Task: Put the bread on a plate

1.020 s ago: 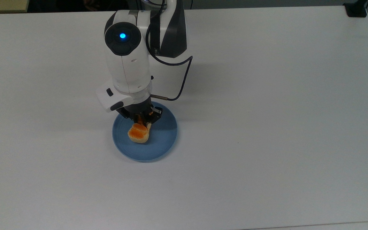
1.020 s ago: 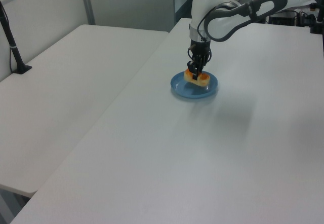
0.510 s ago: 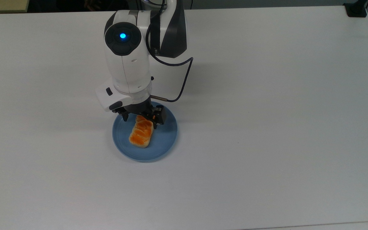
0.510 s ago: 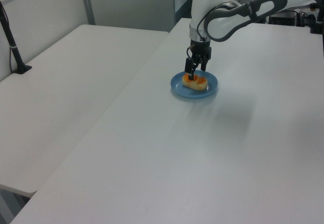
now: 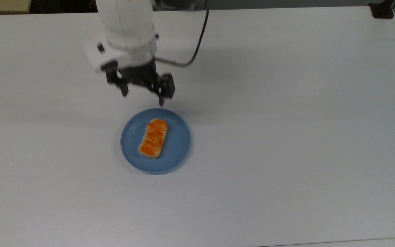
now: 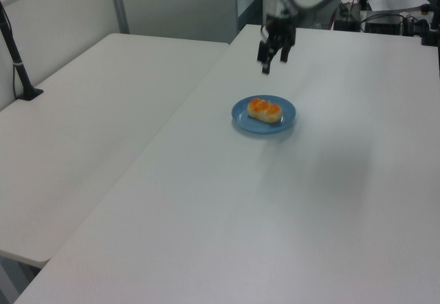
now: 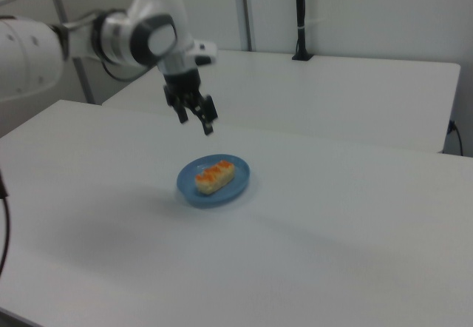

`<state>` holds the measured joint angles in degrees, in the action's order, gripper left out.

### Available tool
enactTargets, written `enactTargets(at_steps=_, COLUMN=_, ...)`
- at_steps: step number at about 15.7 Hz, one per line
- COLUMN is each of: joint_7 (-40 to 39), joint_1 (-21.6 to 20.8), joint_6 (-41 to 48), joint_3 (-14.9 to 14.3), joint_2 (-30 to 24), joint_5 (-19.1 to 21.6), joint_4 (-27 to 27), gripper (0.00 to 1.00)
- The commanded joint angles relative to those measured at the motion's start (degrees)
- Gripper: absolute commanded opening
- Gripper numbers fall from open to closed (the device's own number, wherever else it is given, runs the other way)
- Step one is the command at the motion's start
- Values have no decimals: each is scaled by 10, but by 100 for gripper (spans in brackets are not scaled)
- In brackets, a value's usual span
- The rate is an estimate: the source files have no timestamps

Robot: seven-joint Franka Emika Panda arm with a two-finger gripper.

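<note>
The bread (image 5: 153, 138) is lying flat on the plate (image 5: 178, 151), glossy braided top up, roughly at the plate's middle and fully inside its rim; the plate is sitting on the white surface (image 5: 286, 137). The pincer (image 5: 142, 97) is hanging in the air above the surface beyond the plate's far edge in the top view, released, its fingers (image 5: 162, 99) spread apart and gripping nothing, well clear of the bread. By the look of things, the placing is done. The bread is looking light and probably soft, so it would likely dent under a hard squeeze; the pale sides across its narrow middle are offering the best hold.
</note>
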<state>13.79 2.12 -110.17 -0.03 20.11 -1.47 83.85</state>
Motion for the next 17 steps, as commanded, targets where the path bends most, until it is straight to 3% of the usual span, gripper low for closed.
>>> enactTargets(at_steps=1, joint_7=-25, joint_1=-1, joint_6=106, joint_3=-4, joint_2=-115, joint_5=-9, joint_4=28, gripper=100)
enactTargets(at_steps=4, joint_7=-76, joint_1=-2, joint_6=194, joint_3=-24, joint_2=-189, joint_5=-7, joint_4=30, gripper=100)
enactTargets(at_steps=7, joint_7=-118, joint_1=-23, joint_6=247, joint_3=-56, joint_2=-228, joint_5=-1, joint_4=30, gripper=100)
enactTargets(at_steps=11, joint_7=-132, joint_1=-31, joint_6=228, joint_3=-64, joint_2=-232, joint_5=1, joint_4=34, gripper=100)
enactTargets(at_steps=15, joint_7=-134, joint_1=-30, joint_6=136, joint_3=-63, joint_2=-229, joint_5=-3, joint_4=53, gripper=100)
enactTargets(at_steps=17, joint_7=-134, joint_1=-26, joint_6=144, joint_3=-64, joint_2=-229, joint_5=-3, joint_4=50, gripper=100)
